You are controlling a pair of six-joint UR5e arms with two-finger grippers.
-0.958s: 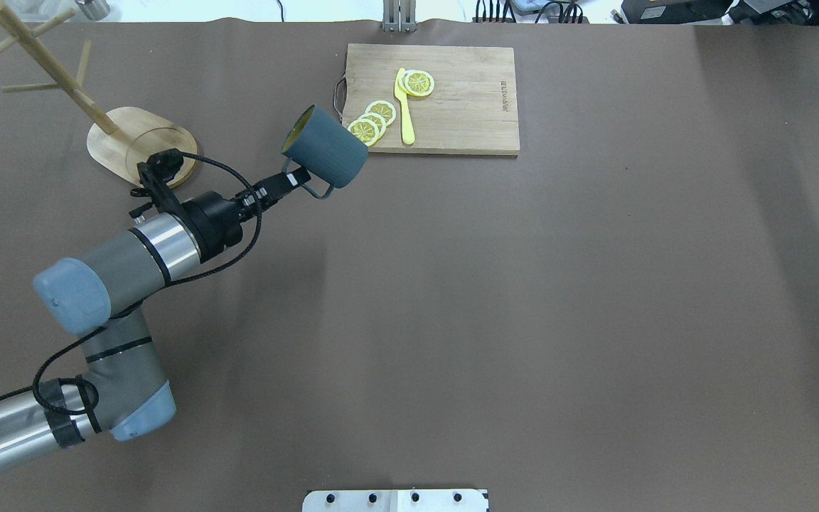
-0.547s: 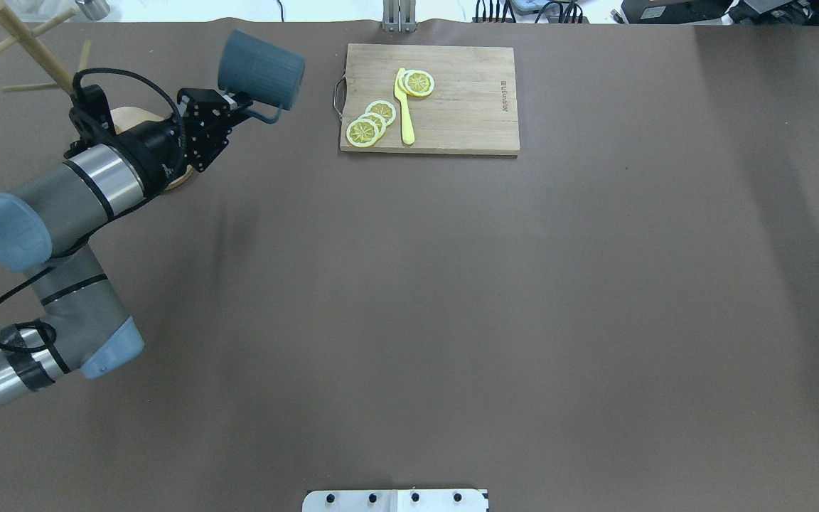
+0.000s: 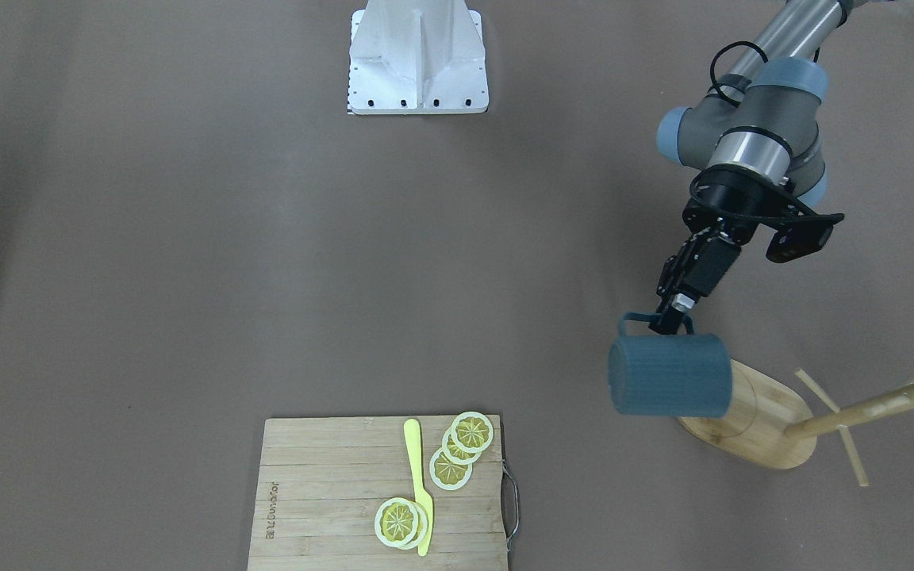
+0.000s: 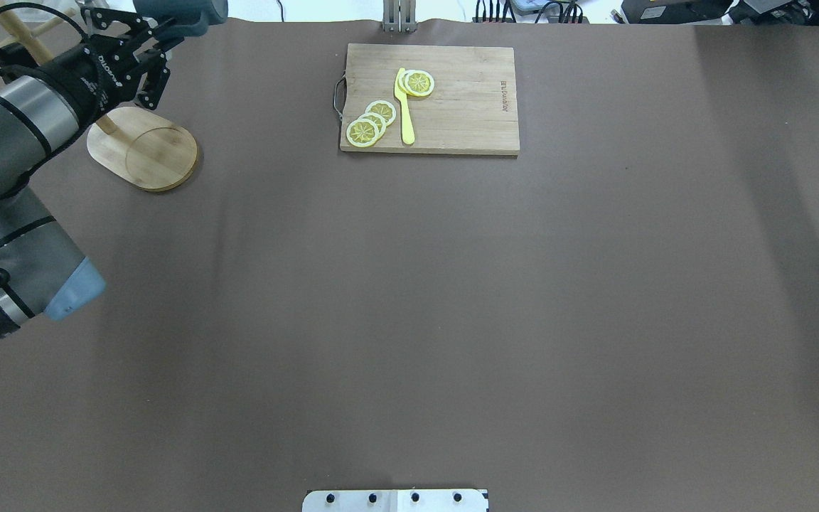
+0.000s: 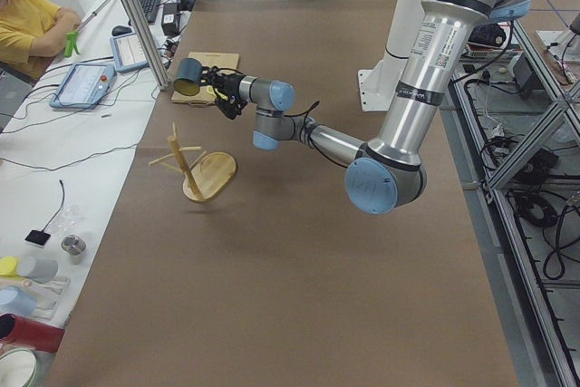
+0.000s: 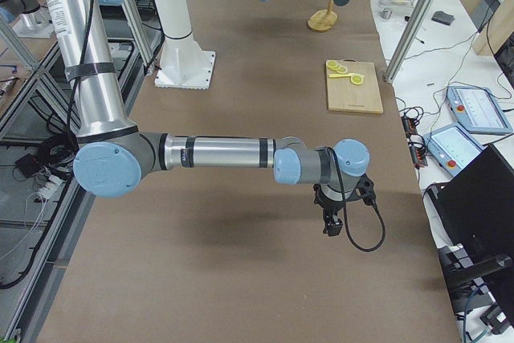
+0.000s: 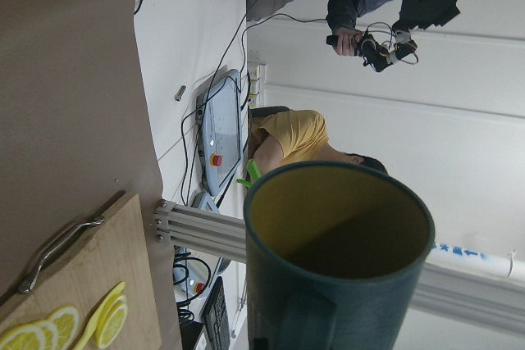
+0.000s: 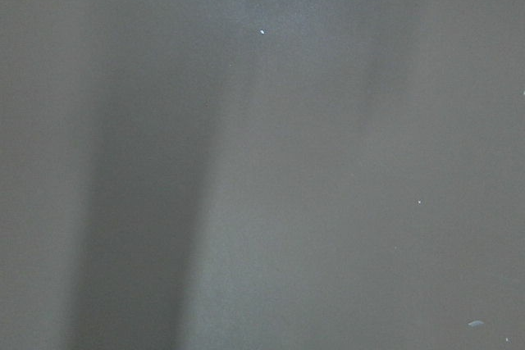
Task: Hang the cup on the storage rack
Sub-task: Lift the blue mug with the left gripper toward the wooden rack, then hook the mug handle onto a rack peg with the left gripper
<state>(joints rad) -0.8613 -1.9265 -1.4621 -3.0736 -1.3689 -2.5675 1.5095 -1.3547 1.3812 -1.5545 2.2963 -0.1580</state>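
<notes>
A dark blue-grey ribbed cup (image 3: 670, 375) with a yellow inside hangs on its side in the air, my left gripper (image 3: 667, 317) shut on its handle. It hovers just beside the oval base of the wooden rack (image 3: 758, 424), whose pole and pegs lean away. In the overhead view the cup (image 4: 182, 8) is cut by the top edge, right of the rack's pole. The left wrist view looks past the cup's open mouth (image 7: 336, 260). My right gripper (image 6: 331, 226) shows only in the exterior right view, low over bare table; I cannot tell its state.
A wooden cutting board (image 4: 452, 121) with lemon slices and a yellow knife lies at the far middle of the table. The robot's base plate (image 3: 417, 55) sits at the near edge. A seated person (image 5: 32, 20) is beyond the table's far side.
My left arm has swung left and upward with the cup, from beside the cutting board to above the rack's side. The cup has stayed in the gripper.
</notes>
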